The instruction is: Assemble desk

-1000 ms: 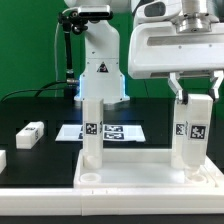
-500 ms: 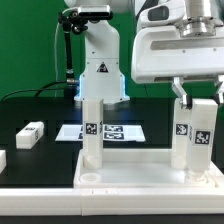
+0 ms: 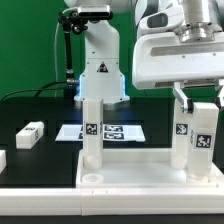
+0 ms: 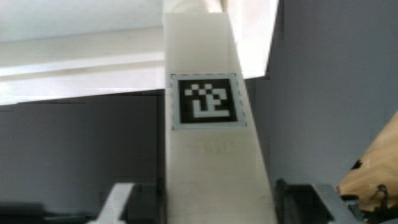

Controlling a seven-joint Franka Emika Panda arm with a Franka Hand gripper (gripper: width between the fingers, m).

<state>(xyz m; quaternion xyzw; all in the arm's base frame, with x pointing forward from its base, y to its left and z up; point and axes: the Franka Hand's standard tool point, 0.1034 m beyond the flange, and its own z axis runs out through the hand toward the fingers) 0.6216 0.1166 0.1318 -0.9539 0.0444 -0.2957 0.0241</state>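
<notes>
1. The desk top (image 3: 140, 168) is seen lying flat on the near part of the black table (image 3: 40, 178), to the right of centre in the exterior view.
2. A left leg (image 3: 92, 130) is stood upright at the top's far left corner, with its tag turned to the camera.
3. A right leg (image 3: 192, 140) (image 4: 208, 150) is stood about upright at the near right corner.
4. The right leg's upper end is clamped by the gripper (image 3: 197, 100). The fingers (image 4: 121, 200) are closed partway, one against each side of the post.
5. A loose leg (image 3: 30, 133) is laid flat on the table, well to the left of the top.
6. The marker board (image 3: 125, 131) is laid just beyond the top, between the two standing legs.
</notes>
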